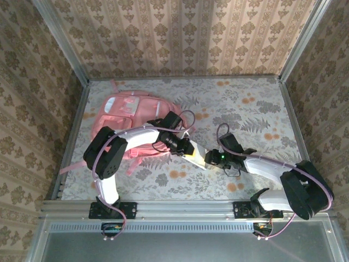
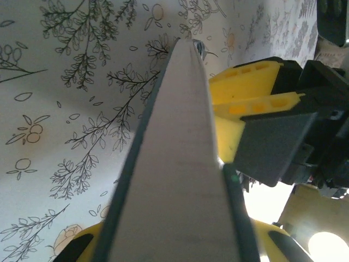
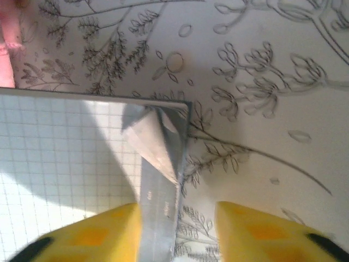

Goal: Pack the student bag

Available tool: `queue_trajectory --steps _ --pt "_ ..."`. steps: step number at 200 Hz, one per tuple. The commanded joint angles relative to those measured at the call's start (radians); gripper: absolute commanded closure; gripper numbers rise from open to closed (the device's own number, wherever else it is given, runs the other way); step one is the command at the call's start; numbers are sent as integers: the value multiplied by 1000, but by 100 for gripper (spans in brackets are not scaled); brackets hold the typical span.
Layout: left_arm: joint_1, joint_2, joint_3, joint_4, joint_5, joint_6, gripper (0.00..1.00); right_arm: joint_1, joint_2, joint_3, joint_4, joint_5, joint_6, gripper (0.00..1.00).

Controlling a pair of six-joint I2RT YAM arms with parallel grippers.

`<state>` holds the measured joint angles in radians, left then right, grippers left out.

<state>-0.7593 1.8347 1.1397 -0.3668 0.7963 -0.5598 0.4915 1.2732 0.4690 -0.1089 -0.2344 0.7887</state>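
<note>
The student bag, a big pink backpack, lies flat at the back left of the table; a strip of it shows in the right wrist view. Between the two arms a thin notebook with a squared white cover hangs above the table. My left gripper is shut on its edge, a yellow finger on each side. My right gripper is open: the notebook rests against its left finger and the right finger stands apart.
A floral cloth covers the table inside a metal frame with patterned walls. The bag's pink straps trail toward the left rail. The right gripper's yellow fingers sit close beside the notebook in the left wrist view.
</note>
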Motion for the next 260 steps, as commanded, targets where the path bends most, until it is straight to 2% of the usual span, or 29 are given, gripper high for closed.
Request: queue_trajectory --steps 1,22,39,52,67,97,151,176,228,245,260 --pt "13 -111 27 -2 27 24 99 1 -106 6 -120 48 -26 43" --pt "46 -201 -4 54 71 -2 100 -8 -211 20 -158 47 -50 29" --pt "78 -275 -40 119 116 -37 100 -25 -287 21 -135 -6 -49 21" --pt "99 -335 -66 161 136 -61 100 -44 -324 15 -77 -84 -38 15" --pt "112 -389 -88 204 159 -83 100 -68 -337 -3 75 -246 -10 10" --pt "114 -451 -100 231 189 -88 100 -95 -318 0 386 -446 121 10" --pt "118 -520 -121 277 202 -111 100 -118 -294 54 603 -493 250 18" --pt "126 -524 -125 252 189 -96 100 -119 -287 42 694 -502 300 26" --pt "153 -507 -136 241 181 -93 100 -118 -340 36 662 -490 302 63" --pt "159 -500 -143 239 175 -93 100 -117 -353 28 662 -481 303 72" --pt "160 -494 -146 237 175 -89 100 -117 -366 29 636 -471 296 85"
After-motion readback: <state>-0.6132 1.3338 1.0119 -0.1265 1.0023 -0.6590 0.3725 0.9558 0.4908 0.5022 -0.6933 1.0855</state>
